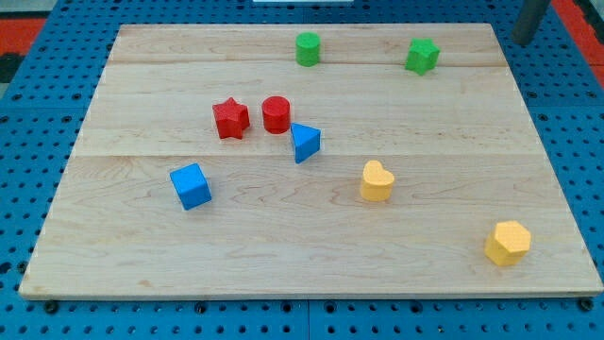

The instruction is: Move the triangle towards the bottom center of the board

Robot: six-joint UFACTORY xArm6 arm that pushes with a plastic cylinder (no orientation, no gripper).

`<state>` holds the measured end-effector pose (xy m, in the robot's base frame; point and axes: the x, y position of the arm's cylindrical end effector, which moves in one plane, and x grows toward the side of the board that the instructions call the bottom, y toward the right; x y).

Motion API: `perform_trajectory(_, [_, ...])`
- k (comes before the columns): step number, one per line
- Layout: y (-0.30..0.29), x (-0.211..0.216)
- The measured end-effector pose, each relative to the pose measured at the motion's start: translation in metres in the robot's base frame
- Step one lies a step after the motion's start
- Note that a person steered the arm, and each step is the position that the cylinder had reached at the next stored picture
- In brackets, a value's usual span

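Observation:
The blue triangle (304, 143) lies near the board's middle, just right of and below the red cylinder (276, 114). The red star (230, 119) sits left of the cylinder. My rod shows at the view's top right corner, with my tip (522, 41) just beyond the board's right edge, far from the triangle. The nearest block to my tip is the green star (423, 56), to its left.
A green cylinder (308, 48) sits at the top centre. A blue cube (192, 185) lies left of centre. A yellow heart (377, 181) sits right of the triangle and a yellow hexagon (508, 243) near the bottom right. The wooden board (283, 264) rests on a blue perforated table.

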<state>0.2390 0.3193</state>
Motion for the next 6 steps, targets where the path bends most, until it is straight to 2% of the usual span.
perform_trajectory(1, [-0.036,0.049])
perform_trajectory(2, [-0.094,0.131])
perform_trajectory(3, [-0.193,0.132])
perform_trajectory(4, [-0.217,0.113])
perform_trajectory(6, [-0.210,0.103])
